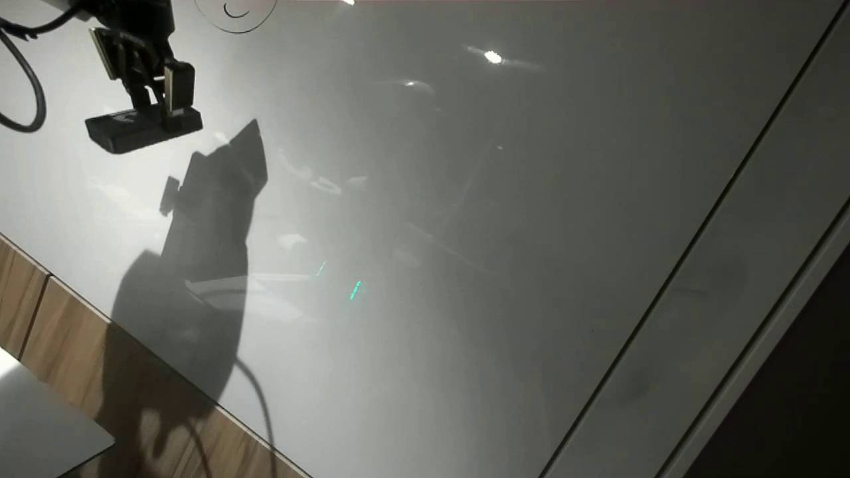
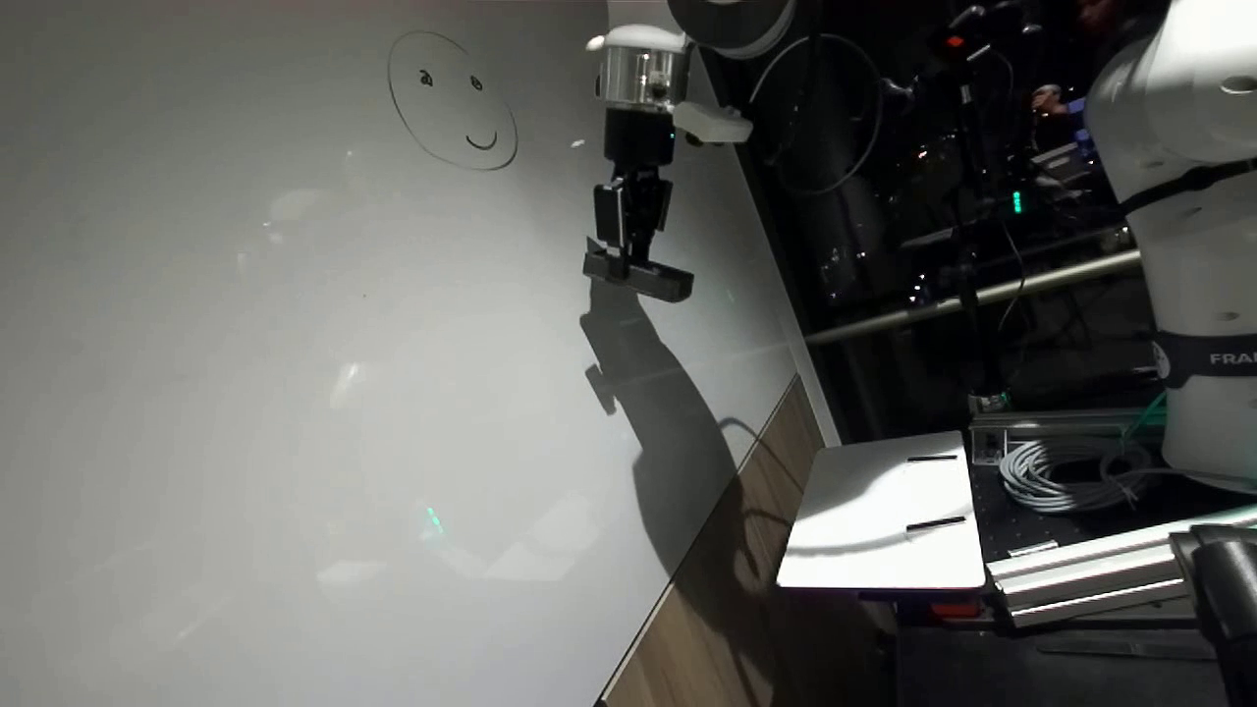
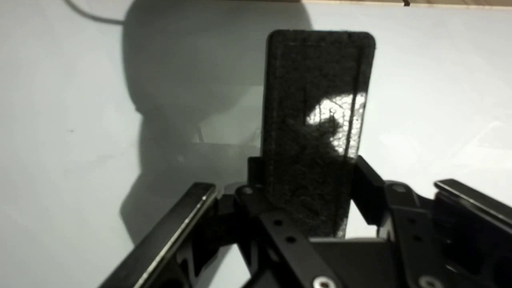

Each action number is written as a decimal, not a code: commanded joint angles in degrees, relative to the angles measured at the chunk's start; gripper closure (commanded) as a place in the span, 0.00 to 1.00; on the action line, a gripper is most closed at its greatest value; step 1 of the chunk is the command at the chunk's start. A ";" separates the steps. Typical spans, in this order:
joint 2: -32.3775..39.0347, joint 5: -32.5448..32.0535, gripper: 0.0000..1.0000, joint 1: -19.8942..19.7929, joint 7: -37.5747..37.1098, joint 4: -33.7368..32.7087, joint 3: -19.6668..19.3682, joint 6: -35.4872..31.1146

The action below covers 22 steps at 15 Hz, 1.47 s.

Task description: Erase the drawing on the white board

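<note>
The whiteboard (image 2: pixel 295 412) fills much of both exterior views (image 1: pixel 531 299) and lies behind everything in the wrist view (image 3: pixel 60 100). A smiley face drawing (image 2: pixel 453 103), a thin outline with two eyes and a mouth, is on its upper part. Only its lower part shows in an exterior view (image 1: pixel 237 14). My gripper (image 1: pixel 156 106) is shut on a black eraser (image 1: pixel 126 136), also seen in an exterior view (image 2: pixel 663 283). In the wrist view the fingers (image 3: pixel 308 180) press the sides of the eraser (image 3: pixel 312 80). It appears apart from the board, below and beside the drawing.
A wood panel (image 2: pixel 678 638) runs along the board's lower edge. A white plate (image 2: pixel 884 511) with two dark pens stands beside the robot base (image 2: pixel 1218 393). A cable coil (image 2: pixel 1061 476) and a metal beam (image 2: pixel 1090 579) lie near the base. The arm casts a large shadow.
</note>
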<state>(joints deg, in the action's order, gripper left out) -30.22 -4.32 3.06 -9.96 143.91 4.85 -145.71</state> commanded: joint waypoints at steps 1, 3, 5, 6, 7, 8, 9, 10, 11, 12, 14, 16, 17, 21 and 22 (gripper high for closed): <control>-2.34 1.39 0.70 -0.45 -1.38 -4.29 1.58 2.04; -2.89 0.98 0.70 -0.85 -2.24 -6.41 2.26 1.98; -2.54 0.47 0.70 -1.30 -3.00 -8.21 3.05 1.55; -2.74 0.34 0.70 -1.45 -3.25 -8.62 3.37 1.36; -2.72 0.23 0.70 -1.56 -3.49 -9.26 3.67 1.42; -2.84 0.06 0.70 -1.71 -3.78 -9.42 3.99 1.19; -2.67 -0.08 0.70 -1.87 -3.91 -9.70 4.21 0.90; -2.32 -0.31 0.70 -2.11 -4.01 -10.02 4.43 0.28; -2.01 -0.45 0.70 -2.33 -4.24 -10.45 4.73 0.18; -1.81 -0.55 0.70 -2.55 -4.43 -10.95 5.00 0.19; -1.73 -0.78 0.70 -3.03 -4.91 -11.66 5.70 0.01; -1.62 -1.24 0.70 -3.51 -5.48 -12.01 6.48 -0.65; -1.41 -1.46 0.70 -3.73 -5.66 -12.22 6.79 -0.86; -0.14 -3.02 0.70 -5.24 -6.90 -11.96 8.44 -2.45; 0.43 -3.45 0.70 -5.58 -7.23 -11.91 8.78 -2.79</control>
<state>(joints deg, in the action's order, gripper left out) -31.89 -5.70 -0.64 -15.12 133.01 12.01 -146.54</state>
